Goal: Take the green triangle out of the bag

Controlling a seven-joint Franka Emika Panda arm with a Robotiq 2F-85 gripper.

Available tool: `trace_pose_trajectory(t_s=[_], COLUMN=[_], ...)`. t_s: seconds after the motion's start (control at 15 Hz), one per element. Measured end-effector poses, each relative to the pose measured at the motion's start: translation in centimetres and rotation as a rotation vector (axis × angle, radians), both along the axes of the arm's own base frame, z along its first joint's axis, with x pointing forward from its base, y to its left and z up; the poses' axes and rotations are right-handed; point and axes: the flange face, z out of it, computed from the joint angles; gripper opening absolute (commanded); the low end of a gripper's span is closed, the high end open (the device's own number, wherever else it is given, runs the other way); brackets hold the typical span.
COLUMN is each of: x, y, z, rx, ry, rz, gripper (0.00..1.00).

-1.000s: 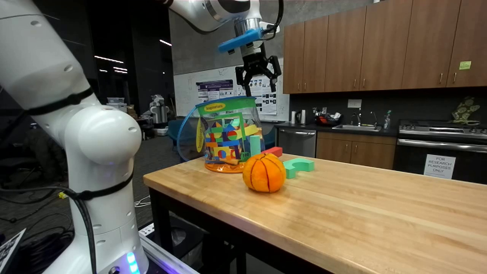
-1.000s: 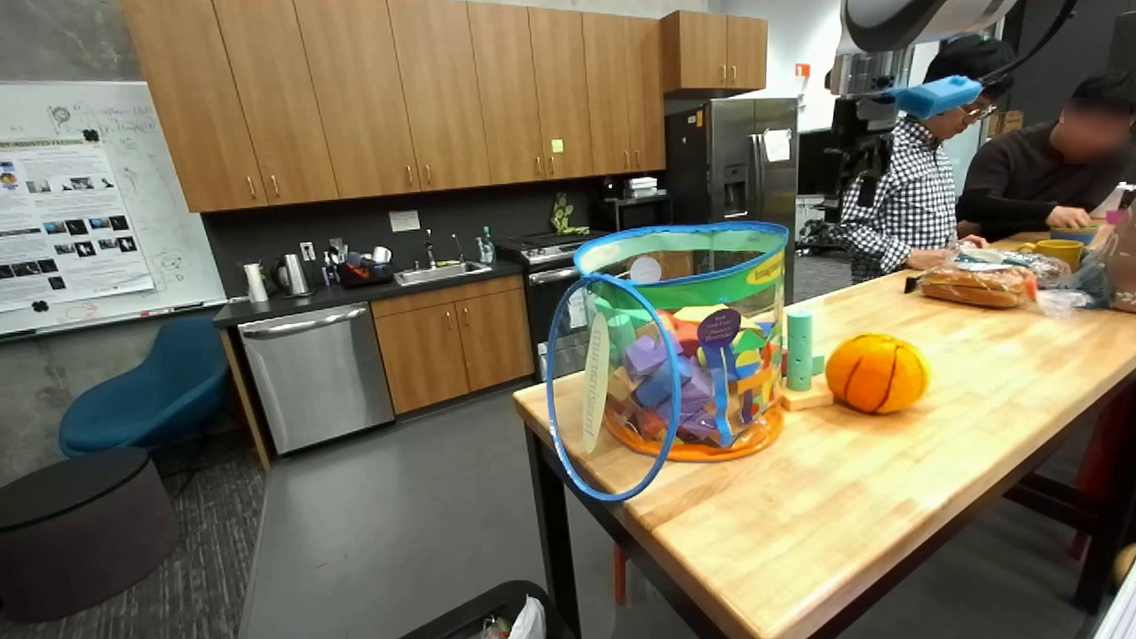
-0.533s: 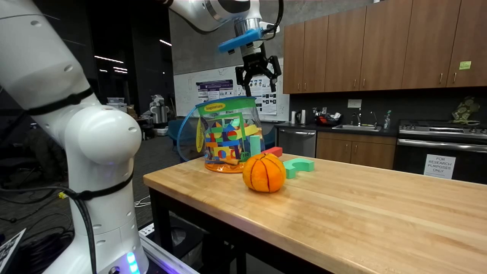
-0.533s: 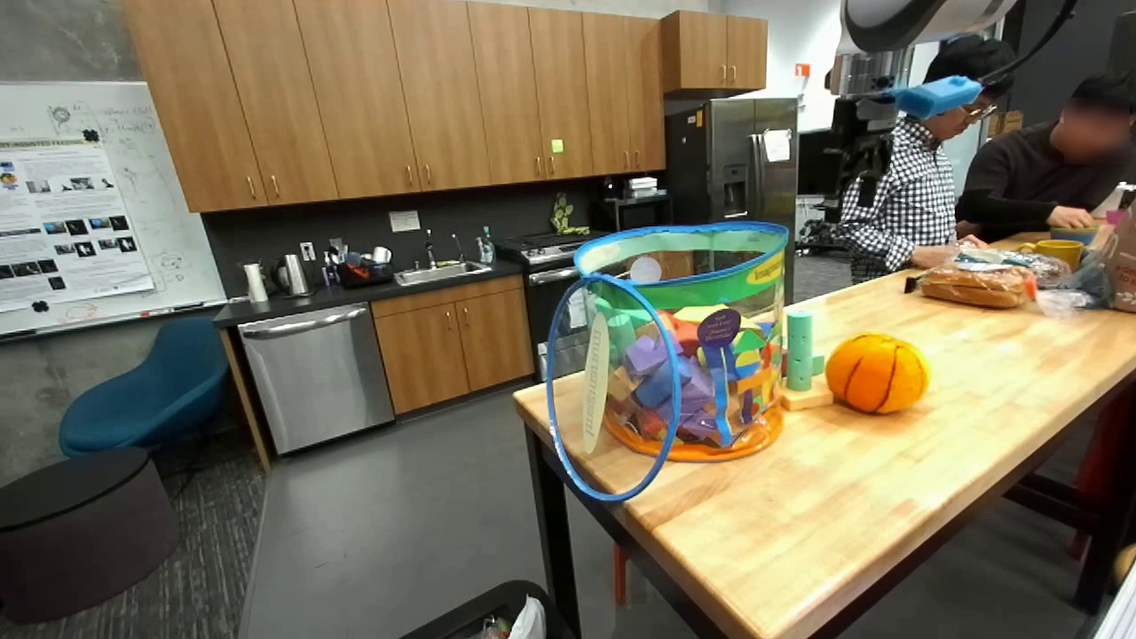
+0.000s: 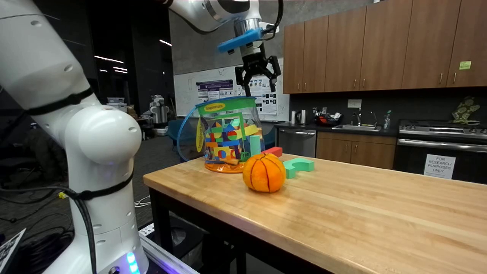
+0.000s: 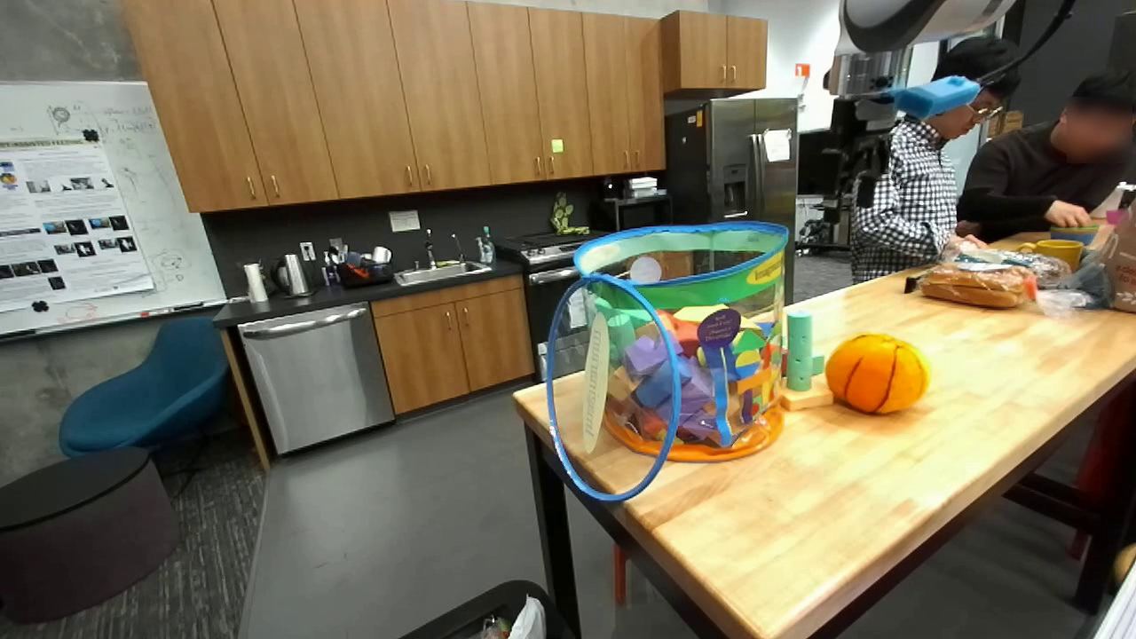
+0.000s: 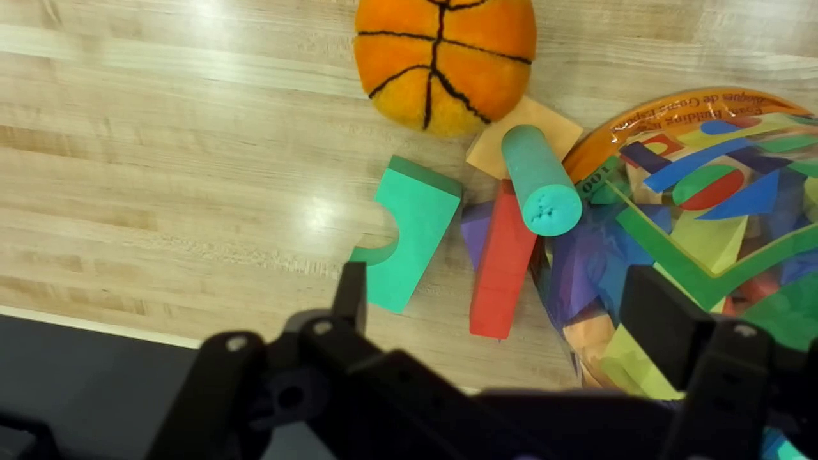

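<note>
One wooden table (image 6: 887,506) takes up much of both exterior views, and a white robot arm (image 5: 102,133) stands beside it. Near the table's end stands the clear plastic bag (image 5: 237,104), upright, a green band around its top, with a blue-hooped flap (image 6: 679,386) hanging at its side. Building blocks (image 6: 648,355) of many colours show through the bag's wall (several are green, though I cannot tell which of them, if any, is the green triangle). Higher than the bag's rim in both exterior views hangs the black end effector (image 5: 260,89), its fingers (image 7: 668,326) spread well apart. Close to the bag sits an orange plush ball (image 6: 877,373), marked with black lines like a basketball. Near it, a green arch block (image 7: 412,236) lies flat, and a red oblong block (image 7: 501,281) lies between that and the bag. A green cylinder (image 7: 540,179) stands upright on a tan block (image 7: 495,150), and a purple piece (image 7: 474,233) is partly hidden by the red one.
</note>
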Motion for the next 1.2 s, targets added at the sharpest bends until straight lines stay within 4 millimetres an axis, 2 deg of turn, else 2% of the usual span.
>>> trace_pose_trajectory(t_s=[0.27,0.47,0.6,0.73,0.93,1.2], x=[0.3,0.5,0.8,1.5,3.1,5.8], y=[0.0,0.0,0.6,2.2,6.1,11.3], z=[2.4,5.5,7.9,10.3,13.5,16.3], rx=[-0.058,-0.122,-0.154,-0.175,-0.203,-0.226], ry=[-0.028,-0.073,-0.111,-0.154,-0.215,-0.280], rz=[0.031,0.058,0.085,0.120,0.191,0.289], gripper=[1.00,1.00,1.00,1.00,1.00,1.00])
